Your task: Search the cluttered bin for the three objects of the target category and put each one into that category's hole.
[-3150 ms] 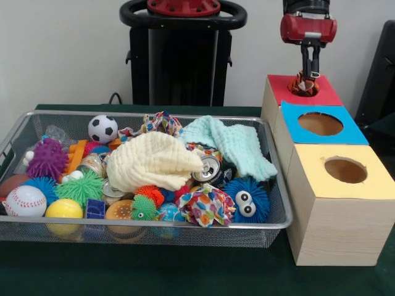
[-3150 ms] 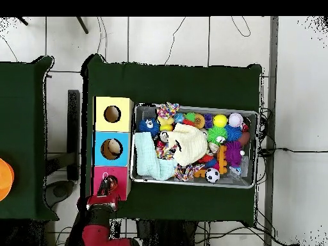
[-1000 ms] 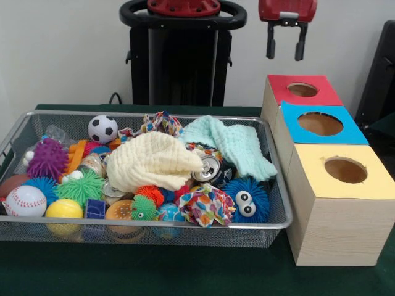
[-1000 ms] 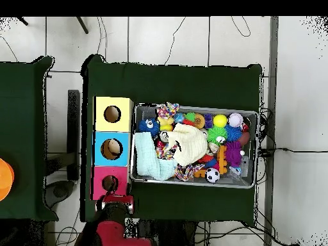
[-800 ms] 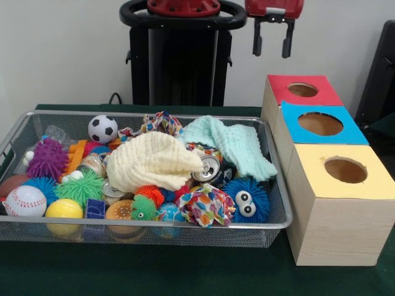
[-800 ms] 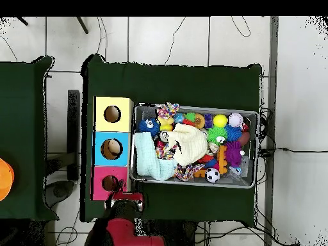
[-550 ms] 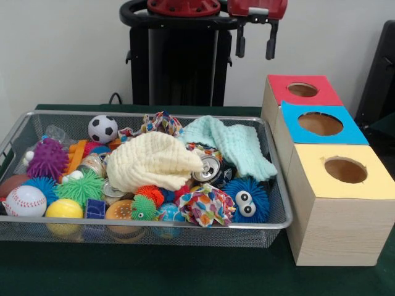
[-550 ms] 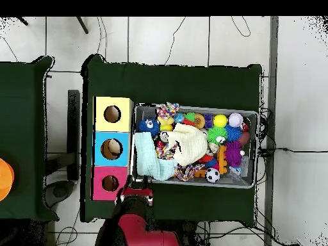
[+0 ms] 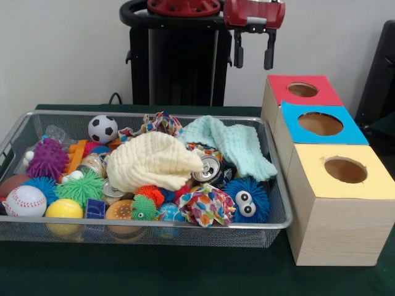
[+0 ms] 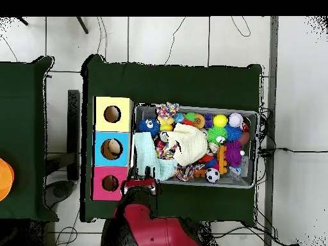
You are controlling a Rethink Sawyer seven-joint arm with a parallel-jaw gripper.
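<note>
Bin [image 9: 279, 217] of wire mesh filled the frame's lower left, heaped with spiky rubber balls, a dented can [image 9: 208, 166] and soft knitted cloths. My gripper [image 9: 252, 50] hung empty at upper centre, fingers spread, beside the red box [image 9: 281, 87] at upper right. To pick well, I judged I should descend on a raised fold of the mint cloth [image 9: 236, 145], clear of the mesh rim.

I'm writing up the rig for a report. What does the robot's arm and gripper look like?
The gripper has two slim, straight black fingers hanging from a boxy red head with a small pale patch on its front. In the overhead view the arm is a broad, rounded red body with black parts. No readable markings show.
</note>
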